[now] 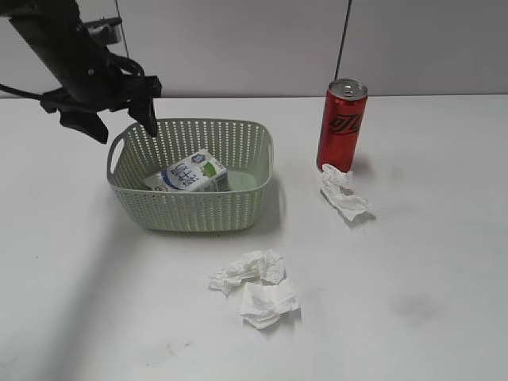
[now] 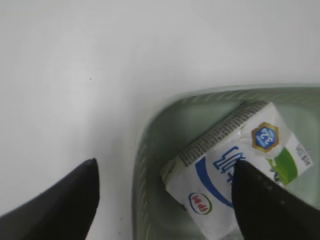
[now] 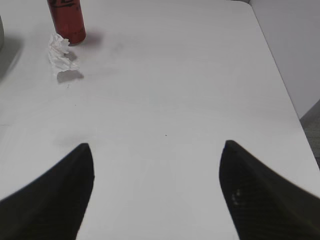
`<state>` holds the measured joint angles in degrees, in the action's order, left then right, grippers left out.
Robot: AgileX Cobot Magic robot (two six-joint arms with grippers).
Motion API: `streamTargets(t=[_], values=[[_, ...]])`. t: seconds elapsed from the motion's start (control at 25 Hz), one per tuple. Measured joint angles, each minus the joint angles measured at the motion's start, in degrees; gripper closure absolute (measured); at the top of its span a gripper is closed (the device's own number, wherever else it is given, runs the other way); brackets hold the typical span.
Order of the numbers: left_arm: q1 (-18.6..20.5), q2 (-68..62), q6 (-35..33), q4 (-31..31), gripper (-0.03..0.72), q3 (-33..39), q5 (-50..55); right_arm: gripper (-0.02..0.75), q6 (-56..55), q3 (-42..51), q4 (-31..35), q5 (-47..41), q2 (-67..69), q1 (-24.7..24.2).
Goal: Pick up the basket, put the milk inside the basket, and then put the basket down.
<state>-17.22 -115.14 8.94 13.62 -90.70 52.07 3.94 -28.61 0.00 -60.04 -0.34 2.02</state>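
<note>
The sage-green basket [image 1: 214, 208] stands on the white table, left of centre. The milk carton [image 1: 190, 174] lies on its side inside it; it also shows in the left wrist view [image 2: 235, 170] within the basket's rim [image 2: 145, 165]. My left gripper [image 1: 125, 125] is open and empty, hovering just above the basket's far left corner, one finger outside the rim and one over the inside [image 2: 165, 172]. My right gripper [image 3: 156, 150] is open and empty above bare table; it is out of the exterior view.
A red soda can [image 1: 342, 123] stands right of the basket, also in the right wrist view [image 3: 66, 19]. A crumpled tissue [image 1: 344, 193] lies in front of it [image 3: 60, 54]. More tissues [image 1: 258, 287] lie in front of the basket. The table's right edge [image 3: 280, 75] is near.
</note>
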Motion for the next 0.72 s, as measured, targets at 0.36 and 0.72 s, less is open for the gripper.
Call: streamTargets(t=[0.36,0.72], values=[[7.6,8.1,-5.6,-4.4,0.058,-4.3,9.2,0.146,0.0,0.0,0.0,0.0,0.0,0.0],[16.0,13.8,-6.4,-16.1,0.097,-1.1,17.4,0.146,0.0,0.0,0.0,0.0,0.0,0.0]])
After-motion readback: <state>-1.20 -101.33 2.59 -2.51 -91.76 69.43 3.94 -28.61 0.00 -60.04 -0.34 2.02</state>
